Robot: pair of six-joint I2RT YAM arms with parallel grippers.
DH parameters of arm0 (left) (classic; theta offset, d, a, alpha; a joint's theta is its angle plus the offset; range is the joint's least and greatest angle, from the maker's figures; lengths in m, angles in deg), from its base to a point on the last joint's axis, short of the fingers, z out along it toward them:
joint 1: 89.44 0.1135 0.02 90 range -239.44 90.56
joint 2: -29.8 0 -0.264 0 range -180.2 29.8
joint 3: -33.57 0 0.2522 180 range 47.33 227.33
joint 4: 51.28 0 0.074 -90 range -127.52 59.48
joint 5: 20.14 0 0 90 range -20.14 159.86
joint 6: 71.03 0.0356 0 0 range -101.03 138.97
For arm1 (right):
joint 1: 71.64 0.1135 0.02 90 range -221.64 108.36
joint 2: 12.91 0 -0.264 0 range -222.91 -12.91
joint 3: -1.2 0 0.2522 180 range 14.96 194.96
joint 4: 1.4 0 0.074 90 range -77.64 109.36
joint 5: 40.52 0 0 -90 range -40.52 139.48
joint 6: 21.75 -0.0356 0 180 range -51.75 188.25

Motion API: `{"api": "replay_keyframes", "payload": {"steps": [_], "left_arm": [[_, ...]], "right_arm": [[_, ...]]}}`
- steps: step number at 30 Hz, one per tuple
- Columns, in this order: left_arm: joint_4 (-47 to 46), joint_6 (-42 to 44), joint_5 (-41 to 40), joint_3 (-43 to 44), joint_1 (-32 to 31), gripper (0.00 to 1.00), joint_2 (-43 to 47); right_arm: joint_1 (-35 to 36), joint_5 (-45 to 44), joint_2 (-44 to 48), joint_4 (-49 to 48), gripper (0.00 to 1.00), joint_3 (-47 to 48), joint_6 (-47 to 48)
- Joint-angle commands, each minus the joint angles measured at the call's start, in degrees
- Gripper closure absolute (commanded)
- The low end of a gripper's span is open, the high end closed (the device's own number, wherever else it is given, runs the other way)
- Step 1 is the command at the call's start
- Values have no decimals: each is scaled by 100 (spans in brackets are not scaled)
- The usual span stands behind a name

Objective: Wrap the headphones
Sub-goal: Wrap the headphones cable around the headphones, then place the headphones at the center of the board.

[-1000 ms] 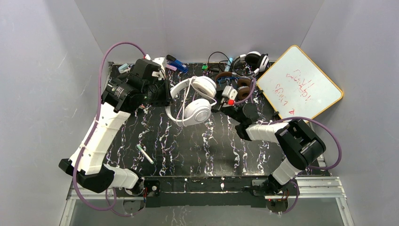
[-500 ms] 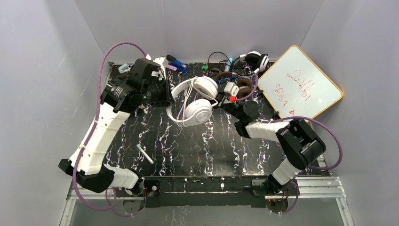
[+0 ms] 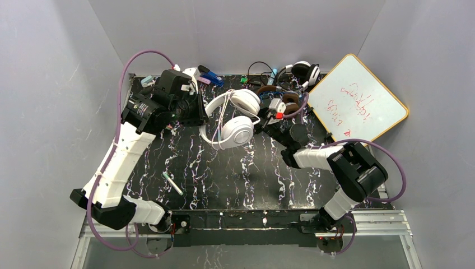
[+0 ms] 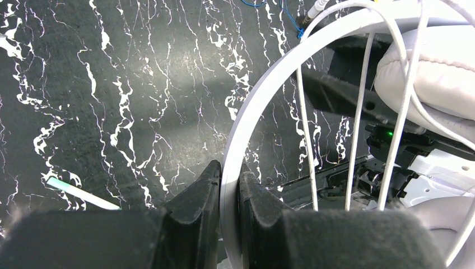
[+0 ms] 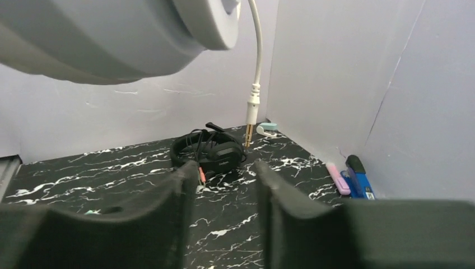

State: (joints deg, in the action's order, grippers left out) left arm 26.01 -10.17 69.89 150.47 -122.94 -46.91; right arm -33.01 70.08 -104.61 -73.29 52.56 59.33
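While the left gripper was pinched tight on the thin white headband, holding the white headphones up over the back middle of the marbled black table, the right gripper stood partly open with nothing between its fingers. Just above and beyond that gap hung the gold plug of the white cord, under a pale ear cup. Farther out, the black headphones lay on the table near the wall, and the brown-cupped headphones sat near the whiteboard.
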Motion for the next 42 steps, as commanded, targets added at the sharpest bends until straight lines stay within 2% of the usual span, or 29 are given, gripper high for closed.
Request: {"api": "replay_keyframes", "payload": {"steps": [1,3,7,15,16,19,20,21,29,35,39,42], "left_arm": [[-161,-135,130,32,-17,100,174],[-158,-135,120,48,-17,100,180],[-150,-135,150,66,-17,100,178],[-155,-135,168,49,-17,100,174],[-156,-135,179,45,-17,100,174],[-157,-131,175,68,-17,100,174],[-163,-127,154,78,-17,100,180],[-169,-126,116,76,-17,100,189],[-478,-265,-231,-253,-17,100,336],[-844,-360,-555,-792,-17,100,528],[-1238,-496,-826,-1562,-3,100,739],[-1537,-666,-1135,-2166,35,100,916]], "right_arm": [[-11,-204,26,-1868,41,-1,-14],[-14,-309,21,-1868,35,40,93],[-29,-325,-101,-1868,33,299,189],[-39,-54,-400,-1872,42,948,-51],[-40,-75,-408,-1872,48,984,-72],[-40,-92,-395,-1871,84,954,-105],[-40,-106,-386,-1873,93,906,-109],[-40,-119,-361,-1878,99,833,-108],[7,-337,-125,-1871,99,141,-759],[299,-1391,-3,-1857,99,-450,-1625],[854,-2253,-177,-1431,99,-424,-1875],[1133,-2932,-578,-1539,99,-357,-2481]]}}
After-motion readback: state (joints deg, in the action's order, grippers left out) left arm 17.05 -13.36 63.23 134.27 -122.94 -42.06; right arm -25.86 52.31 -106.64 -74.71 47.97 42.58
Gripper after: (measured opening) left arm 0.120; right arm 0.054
